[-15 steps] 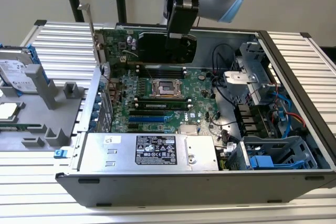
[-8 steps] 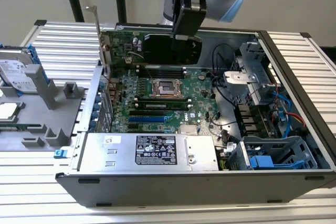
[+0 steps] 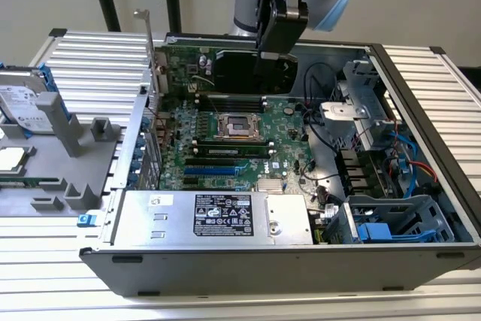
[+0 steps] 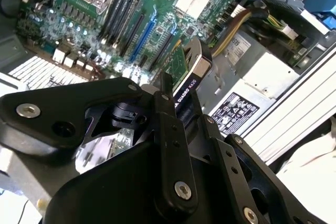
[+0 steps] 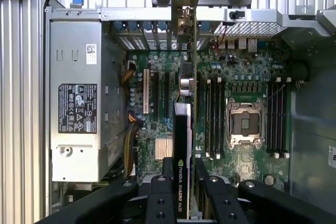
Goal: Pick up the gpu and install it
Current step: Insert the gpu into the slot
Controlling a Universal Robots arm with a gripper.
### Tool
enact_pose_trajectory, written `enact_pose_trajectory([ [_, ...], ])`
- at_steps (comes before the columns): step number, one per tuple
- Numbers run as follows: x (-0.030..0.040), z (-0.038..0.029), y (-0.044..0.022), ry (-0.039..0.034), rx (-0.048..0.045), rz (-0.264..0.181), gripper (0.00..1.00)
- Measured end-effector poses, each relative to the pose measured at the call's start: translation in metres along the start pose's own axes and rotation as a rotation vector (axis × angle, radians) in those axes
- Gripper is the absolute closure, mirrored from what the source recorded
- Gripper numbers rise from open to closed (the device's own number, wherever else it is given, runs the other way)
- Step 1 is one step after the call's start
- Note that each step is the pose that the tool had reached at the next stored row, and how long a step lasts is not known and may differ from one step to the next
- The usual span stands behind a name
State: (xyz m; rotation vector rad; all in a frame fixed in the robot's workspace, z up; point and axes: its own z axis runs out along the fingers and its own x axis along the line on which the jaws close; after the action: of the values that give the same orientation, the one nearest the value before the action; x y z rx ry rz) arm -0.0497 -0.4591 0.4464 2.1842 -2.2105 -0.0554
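One gpu [image 5: 182, 145] — over open case [image 3: 421, 118]

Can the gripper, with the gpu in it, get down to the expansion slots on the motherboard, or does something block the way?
Probably yes. The gripper holds the gpu on edge above the motherboard, the case is open on top, and the slots beneath look free. Nothing visible crosses the path.

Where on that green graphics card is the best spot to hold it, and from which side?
Judging by the pictures, the top edge is best, gripped from above: the gpu stands on edge over the motherboard, so its flat faces suit the jaws. The gripper holds it so, jaws closed on the black cooler end, leaving bottom edge and silver bracket free.
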Motion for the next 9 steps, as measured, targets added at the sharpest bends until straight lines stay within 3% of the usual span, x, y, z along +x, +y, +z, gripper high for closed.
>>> enact_pose_trajectory([
  [9, -0.0001, 0.0018, -0.0002, -0.0002, 0.0000, 0.000, 1.00],
])
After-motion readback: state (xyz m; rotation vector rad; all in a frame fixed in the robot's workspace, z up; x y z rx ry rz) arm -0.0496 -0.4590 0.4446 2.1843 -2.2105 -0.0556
